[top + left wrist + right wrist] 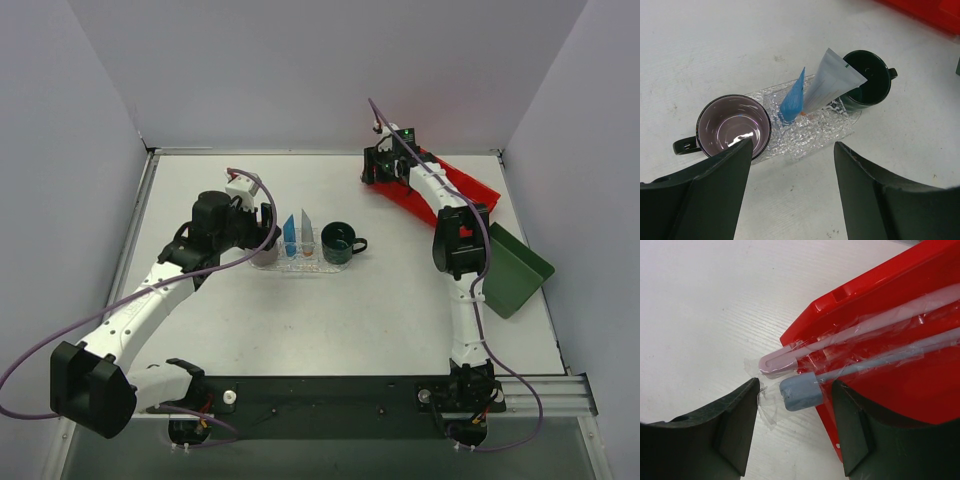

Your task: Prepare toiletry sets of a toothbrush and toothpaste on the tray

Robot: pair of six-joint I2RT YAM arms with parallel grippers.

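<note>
Clear textured tray (807, 145) is seen on the table (380, 320), left of centre. Blue tube (792, 100) and white tube (826, 80) are stood cap-down on it, side by side, tilted. Mauve cup (733, 127) is set at one tray end, dark green mug (867, 75) at the other. Left gripper (792, 147) is held above the tray's near edge, jaws wide apart, nothing gripped. Pink-headed toothbrush (777, 362) and grey-blue-headed toothbrush (800, 392), both clear-wrapped, are laid in red bin (920, 385) at far right, heads poking past its corner. Right gripper (796, 390) is parted either side of the grey-blue head, gaps visible, nothing clamped
</note>
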